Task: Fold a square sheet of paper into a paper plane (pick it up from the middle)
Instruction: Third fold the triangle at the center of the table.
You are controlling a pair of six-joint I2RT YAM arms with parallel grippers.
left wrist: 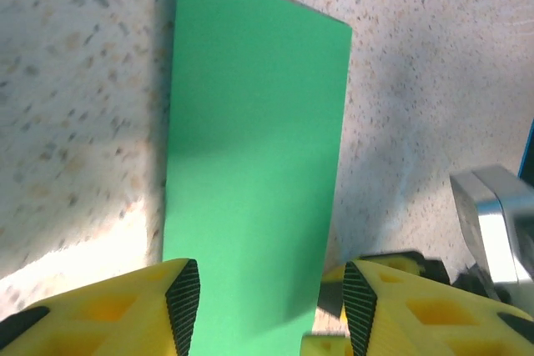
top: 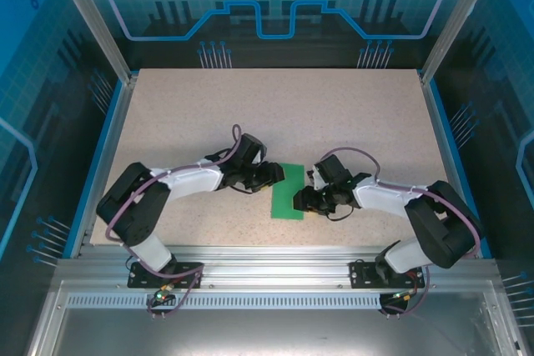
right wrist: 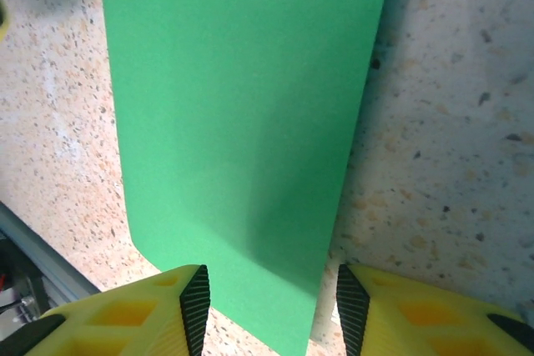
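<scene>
Green sheet [top: 288, 191]: a narrow rectangle, by my judgement 1 fold done, lying flat on the table [top: 334, 114]. Left gripper [top: 271, 174] sits at the sheet's left edge and right gripper [top: 310, 198] at its right edge. I see both with jaws parted, grasping nothing. Nose and wing folds remain.

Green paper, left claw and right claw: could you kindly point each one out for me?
green paper [top: 289, 191], top view, middle of its upper face.
left claw [left wrist: 269, 310], left wrist view, midway between its yellow fingertips.
right claw [right wrist: 274, 310], right wrist view, midway between its yellow fingertips.
</scene>
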